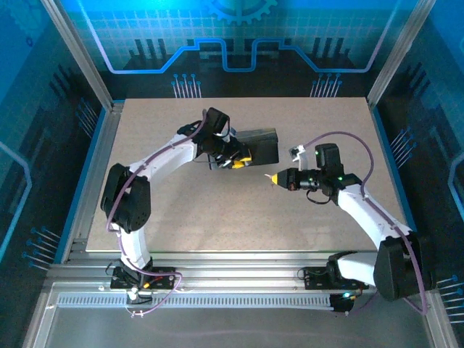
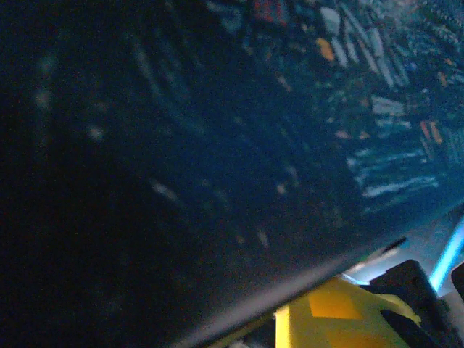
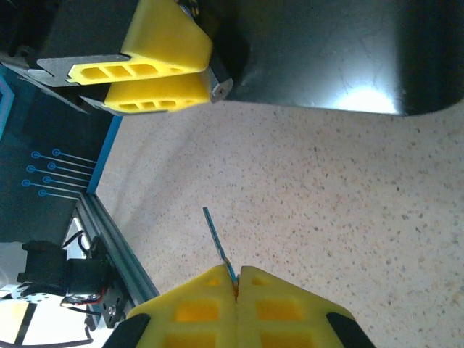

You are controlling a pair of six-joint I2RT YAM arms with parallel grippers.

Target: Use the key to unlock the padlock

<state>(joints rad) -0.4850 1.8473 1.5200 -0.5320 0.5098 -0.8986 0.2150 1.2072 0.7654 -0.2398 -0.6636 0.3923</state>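
The right claw (image 3: 236, 284) is pressed together on the key (image 3: 215, 233), whose thin blade sticks out past the yellow fingertips and points across bare counter (image 1: 217, 210) toward the left arm. Key and lock are apart, with open speckled surface between them.

The left claw (image 1: 240, 162) sits at the middle of the near edge of a dark box (image 1: 259, 143) toward the back of the counter. From the right wrist, its two yellow fingers (image 3: 163, 43) lie close together, clamped on a small silvery piece at their tips. This looks to be the padlock (image 3: 220, 88), though little of it shows. It sits right against the box's dark edge.

From the left wrist, the box's dark speckled face is close and blurred and blocks nearly everything, with one yellow finger below it.
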